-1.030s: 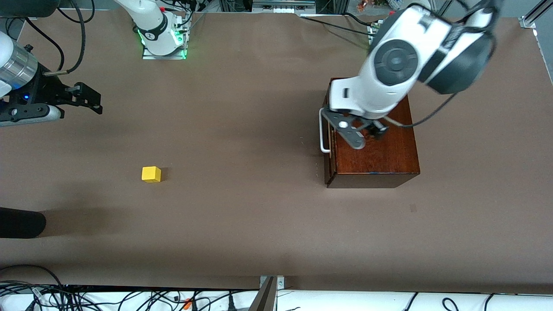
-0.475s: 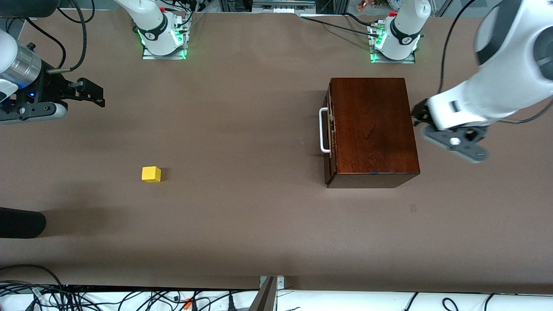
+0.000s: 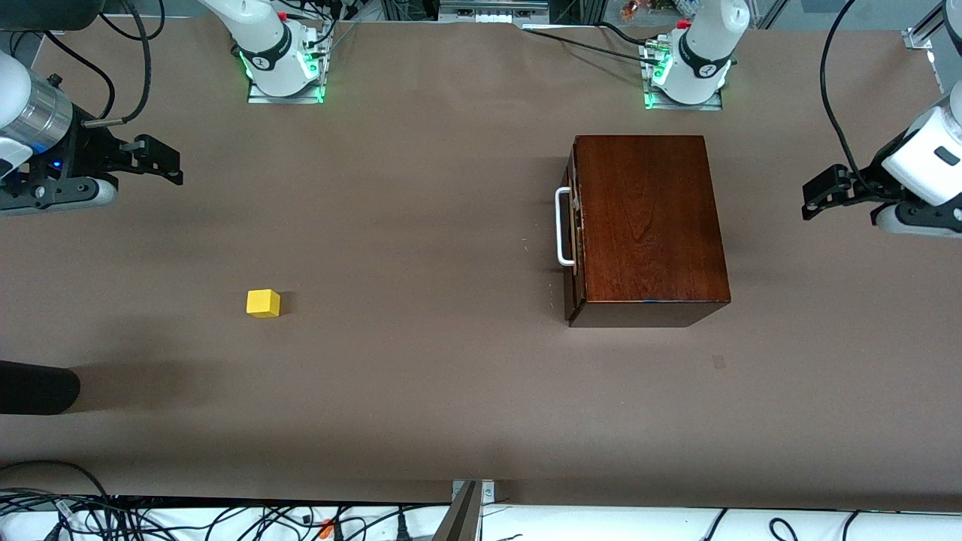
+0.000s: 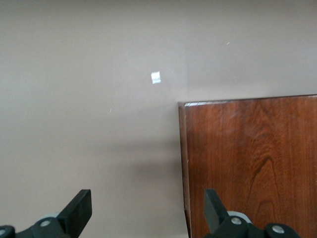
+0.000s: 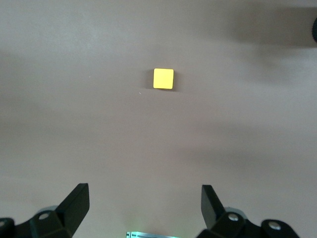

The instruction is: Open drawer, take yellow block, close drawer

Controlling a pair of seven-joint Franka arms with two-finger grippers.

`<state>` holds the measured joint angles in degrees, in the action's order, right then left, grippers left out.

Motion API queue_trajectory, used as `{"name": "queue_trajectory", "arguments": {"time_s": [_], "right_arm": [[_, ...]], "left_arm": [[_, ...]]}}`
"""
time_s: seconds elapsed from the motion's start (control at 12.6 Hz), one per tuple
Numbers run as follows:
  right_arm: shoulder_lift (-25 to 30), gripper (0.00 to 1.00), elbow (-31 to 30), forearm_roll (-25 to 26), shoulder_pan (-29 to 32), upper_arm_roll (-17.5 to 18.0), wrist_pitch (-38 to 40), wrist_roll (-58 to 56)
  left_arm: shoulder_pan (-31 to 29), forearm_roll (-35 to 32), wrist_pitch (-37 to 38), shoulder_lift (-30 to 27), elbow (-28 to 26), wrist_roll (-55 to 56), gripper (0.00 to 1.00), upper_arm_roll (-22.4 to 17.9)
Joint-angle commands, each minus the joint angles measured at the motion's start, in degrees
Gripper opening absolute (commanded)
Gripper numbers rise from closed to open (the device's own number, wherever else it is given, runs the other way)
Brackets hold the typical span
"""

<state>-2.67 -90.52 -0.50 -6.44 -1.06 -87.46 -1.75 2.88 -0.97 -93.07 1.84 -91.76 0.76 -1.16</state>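
Drawer [image 3: 574,233]: shut, its front and white handle [image 3: 561,227] facing the right arm's end; handle's long axis runs from the front camera toward the bases.
Yellow block [image 3: 263,303]: on the surface [image 3: 421,361], well apart from the drawer.
Left pincer [image 3: 815,197]: spread wide, empty.
Right pincer [image 3: 161,165]: spread wide, empty.

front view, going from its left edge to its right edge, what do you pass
right gripper → yellow block → drawer handle → mahogany box → left gripper

From my seat, the pale tray of the dark reddish-brown drawer [image 3: 573,225] is hidden inside the glossy mahogany wooden box [image 3: 646,225], apparently fully shut.
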Motion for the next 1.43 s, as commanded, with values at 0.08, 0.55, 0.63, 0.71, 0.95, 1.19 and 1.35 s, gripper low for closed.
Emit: {"name": "queue_trajectory", "arguments": {"time_s": [0.08,0.55,0.63,0.71,0.95,1.19,1.35], "right_arm": [[-0.84,1.00,1.84,-0.73,0.47,0.01,1.41,0.25],[-1.02,1.00,1.84,-0.73,0.64,-0.69,0.89,0.25],[-1.02,1.00,1.84,-0.73,0.64,-0.78,0.80,0.25],[-1.02,1.00,1.84,-0.73,0.64,-0.96,0.80,0.25],[-1.29,1.00,1.84,-0.73,0.64,-1.13,0.80,0.25],[-1.29,1.00,1.84,-0.73,0.64,-1.13,0.71,0.25],[-1.29,1.00,1.84,-0.73,0.64,-1.13,0.71,0.25]], "left_arm": [[-0.24,1.40,3.15,-2.89,-3.78,2.57,1.00,0.19],[-0.42,2.20,3.16,-1.32,-2.29,1.79,1.00,0.11],[-0.42,2.20,3.16,-1.31,-2.28,1.70,1.00,0.11],[-0.33,2.11,3.07,-1.22,-2.19,1.70,1.00,0.11],[0.28,2.11,3.50,-1.22,-1.58,2.31,1.00,0.28],[0.37,2.02,3.51,-1.22,-1.40,2.40,1.00,0.37],[0.37,2.02,3.60,-1.13,-1.40,2.40,1.00,0.37]]}}
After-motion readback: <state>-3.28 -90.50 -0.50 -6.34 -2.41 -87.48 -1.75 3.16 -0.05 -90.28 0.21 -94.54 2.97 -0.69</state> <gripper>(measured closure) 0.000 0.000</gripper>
